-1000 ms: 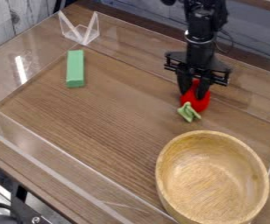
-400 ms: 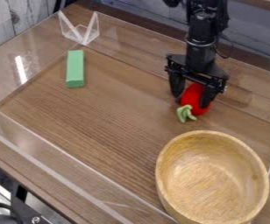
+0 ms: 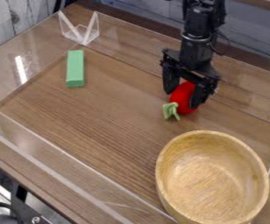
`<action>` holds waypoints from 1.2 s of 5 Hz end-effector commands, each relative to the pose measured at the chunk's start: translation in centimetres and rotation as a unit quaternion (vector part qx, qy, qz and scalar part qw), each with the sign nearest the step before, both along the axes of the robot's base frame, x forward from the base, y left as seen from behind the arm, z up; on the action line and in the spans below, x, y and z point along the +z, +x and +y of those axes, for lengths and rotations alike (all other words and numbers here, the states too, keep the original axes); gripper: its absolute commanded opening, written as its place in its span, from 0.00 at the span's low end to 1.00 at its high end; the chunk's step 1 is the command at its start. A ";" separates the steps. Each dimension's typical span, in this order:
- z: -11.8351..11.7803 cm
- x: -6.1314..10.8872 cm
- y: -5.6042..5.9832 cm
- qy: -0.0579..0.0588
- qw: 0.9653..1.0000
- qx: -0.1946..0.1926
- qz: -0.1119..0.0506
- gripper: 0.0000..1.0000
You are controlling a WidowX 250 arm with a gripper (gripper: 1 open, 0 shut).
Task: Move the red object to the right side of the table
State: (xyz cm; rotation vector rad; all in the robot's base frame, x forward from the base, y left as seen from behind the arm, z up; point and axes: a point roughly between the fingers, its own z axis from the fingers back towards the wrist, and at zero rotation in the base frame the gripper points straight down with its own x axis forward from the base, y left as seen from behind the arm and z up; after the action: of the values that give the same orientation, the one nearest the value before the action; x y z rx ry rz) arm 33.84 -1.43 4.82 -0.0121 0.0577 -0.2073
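Observation:
The red object [image 3: 183,98], a small toy fruit with a light green leafy end pointing down-left, lies on the brown wood-grain table [image 3: 114,114] right of centre. My gripper [image 3: 189,86] hangs straight over it on a black arm, open, its dark fingers [image 3: 168,83] spread to either side of the fruit's upper part. The fruit rests on the tabletop and the jaws are against its sides. Its back half is partly hidden behind the fingers.
A round light wooden bowl [image 3: 214,181] fills the near right corner, just in front of the fruit. A green rectangular block [image 3: 75,68] lies at the left. Low clear acrylic walls [image 3: 55,157] edge the table, with a clear folded piece [image 3: 79,31] at the back left.
The gripper has opened and stayed low around the red fruit. The fruit has tipped and shifted a little to the left, its green end now pointing down-left.

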 end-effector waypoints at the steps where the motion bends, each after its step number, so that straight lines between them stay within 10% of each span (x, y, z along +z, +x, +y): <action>1: 0.0 2.2 0.8 -0.001 0.999 0.029 -0.039 1.00; 5: 1.1 3.4 2.2 0.001 0.999 0.020 -0.038 1.00; 6: -0.5 3.9 2.5 -0.001 0.999 -0.001 -0.038 0.00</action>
State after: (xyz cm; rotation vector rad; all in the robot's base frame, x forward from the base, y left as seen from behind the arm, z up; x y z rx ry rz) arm 35.47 -1.72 7.03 -0.0108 0.0378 -0.2035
